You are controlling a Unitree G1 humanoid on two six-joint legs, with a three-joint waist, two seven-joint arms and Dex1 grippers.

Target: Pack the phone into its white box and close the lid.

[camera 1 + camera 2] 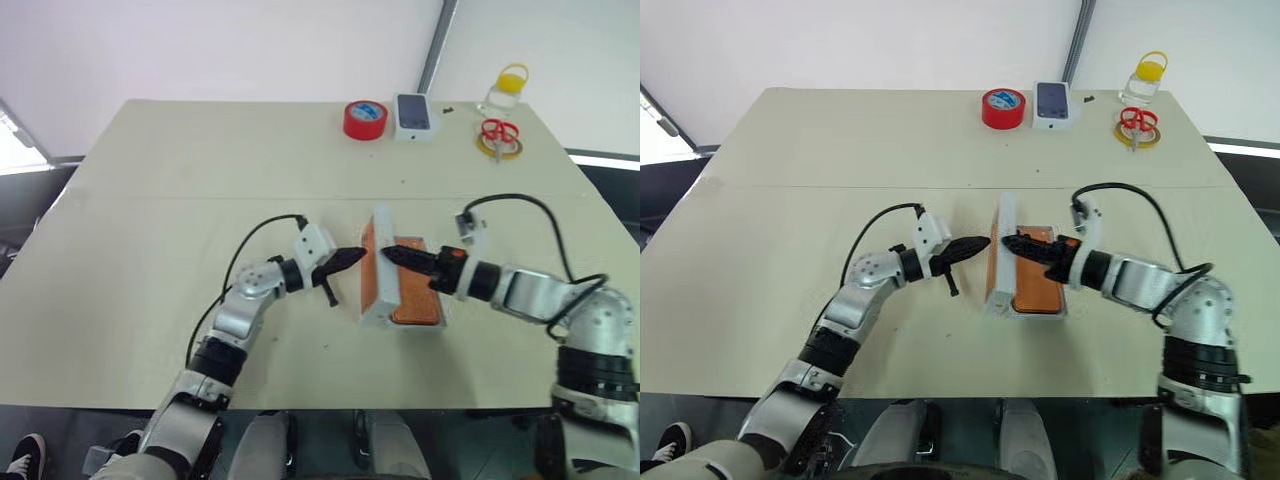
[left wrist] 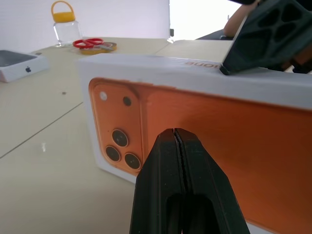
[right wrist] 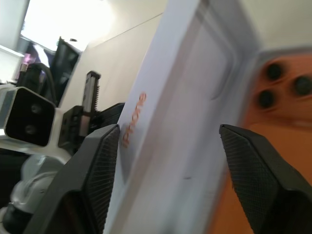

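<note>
The lid [image 1: 374,272] stands on one long edge, its printed orange phone picture [image 2: 204,141] facing my left gripper [image 1: 357,256]. That gripper is shut, and its tip is at the printed face. Right behind the lid lies the orange phone [image 1: 418,298], camera lenses [image 3: 280,83] up, in its white box [image 1: 1040,314], of which a thin rim shows. My right gripper [image 1: 388,251] reaches in from the right over the phone. It is open, with a finger [image 3: 97,170] on each side of the lid's upper edge.
At the table's far edge sit a red tape roll [image 1: 365,119], a smaller white box with a dark phone picture [image 1: 414,115], a clear jar with a yellow lid [image 1: 507,88] and red scissors [image 1: 499,135] on a tape ring.
</note>
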